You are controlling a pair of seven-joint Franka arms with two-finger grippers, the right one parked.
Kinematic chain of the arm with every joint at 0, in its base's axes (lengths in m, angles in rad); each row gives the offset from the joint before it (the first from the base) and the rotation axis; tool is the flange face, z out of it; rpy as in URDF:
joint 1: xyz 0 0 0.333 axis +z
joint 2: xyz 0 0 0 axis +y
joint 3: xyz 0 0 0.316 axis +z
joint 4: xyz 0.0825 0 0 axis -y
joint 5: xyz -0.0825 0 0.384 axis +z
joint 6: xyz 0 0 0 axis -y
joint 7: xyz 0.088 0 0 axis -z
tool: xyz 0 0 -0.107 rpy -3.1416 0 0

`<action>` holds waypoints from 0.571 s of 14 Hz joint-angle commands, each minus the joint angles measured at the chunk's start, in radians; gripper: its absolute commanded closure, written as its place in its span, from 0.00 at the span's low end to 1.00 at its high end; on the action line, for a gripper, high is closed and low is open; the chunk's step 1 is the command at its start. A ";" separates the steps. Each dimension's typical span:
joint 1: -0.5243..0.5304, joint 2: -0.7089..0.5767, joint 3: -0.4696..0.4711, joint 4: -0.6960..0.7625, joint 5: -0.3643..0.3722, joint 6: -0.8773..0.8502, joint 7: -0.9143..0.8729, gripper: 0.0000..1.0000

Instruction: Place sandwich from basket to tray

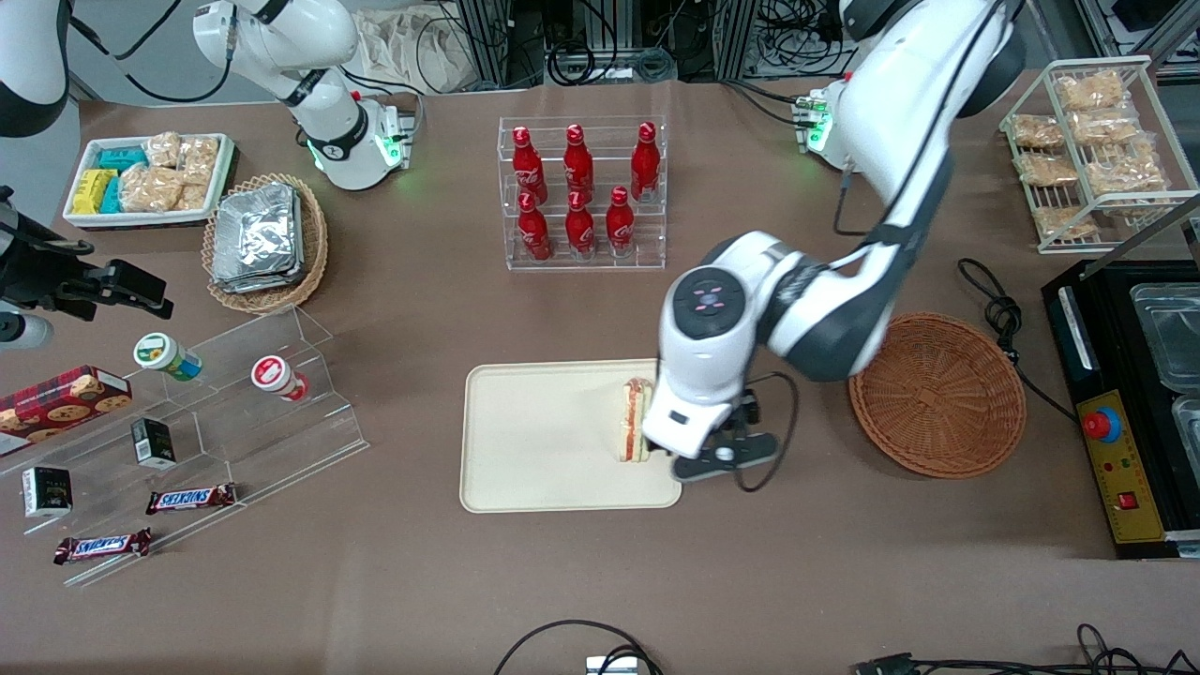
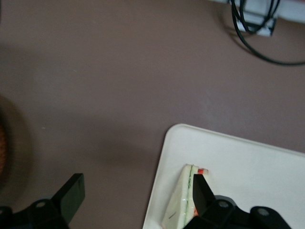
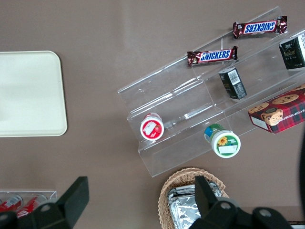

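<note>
One pale triangular sandwich wedge (image 1: 637, 420) stands on the cream rectangular tray (image 1: 534, 441), near its edge toward the round reddish-brown wicker basket (image 1: 937, 394). My gripper (image 2: 136, 193) hangs above, fingers spread, not touching the bread.

The gripper (image 1: 677, 461) over the tray (image 1: 534, 441) is showing black fingers (image 2: 69, 195) spread wide. The tray is showing plain cream on the brown surface (image 1: 600, 581); the sandwich (image 1: 636, 419) is showing pale bread with red and green stripes, the basket (image 1: 937, 394) a reddish-brown weave.
</note>
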 commanded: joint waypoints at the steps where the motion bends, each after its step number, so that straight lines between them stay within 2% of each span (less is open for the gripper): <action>1: 0.063 -0.084 -0.001 -0.025 -0.029 -0.072 0.000 0.00; 3: 0.104 -0.142 0.001 -0.033 -0.052 -0.096 0.005 0.00; 5: 0.149 -0.174 -0.002 -0.039 -0.065 -0.160 0.087 0.00; 8: 0.233 -0.236 -0.002 -0.039 -0.156 -0.250 0.244 0.00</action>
